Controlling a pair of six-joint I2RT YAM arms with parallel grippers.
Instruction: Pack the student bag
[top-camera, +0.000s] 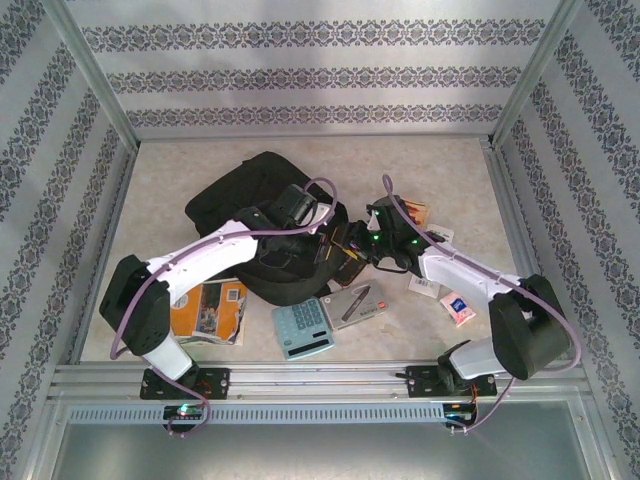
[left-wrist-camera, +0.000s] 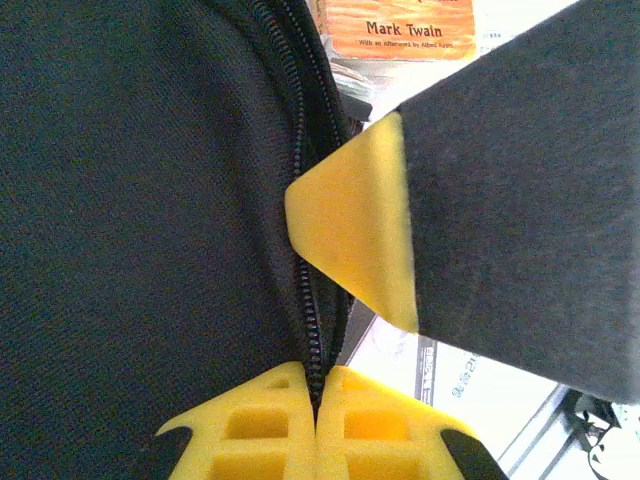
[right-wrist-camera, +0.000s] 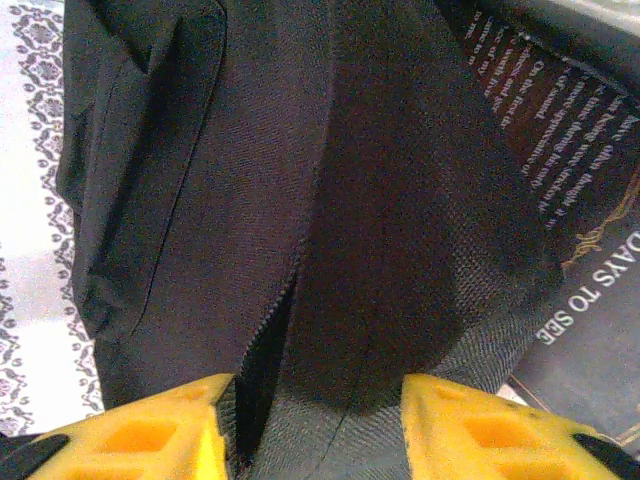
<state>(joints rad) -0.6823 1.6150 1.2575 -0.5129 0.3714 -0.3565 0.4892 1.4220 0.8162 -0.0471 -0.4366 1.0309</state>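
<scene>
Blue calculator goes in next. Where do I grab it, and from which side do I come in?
Probably best: grip the calculator across its long sides, toward its near end, coming down from above. It lies flat on the table, so nothing offers a side hold, and the grey flat item crowds its far right corner.

"Mark Twain" on orange book (left-wrist-camera: 395, 25)

Patterned walls (top-camera: 320, 75), beige marbled tabletop (top-camera: 200, 160)
</scene>
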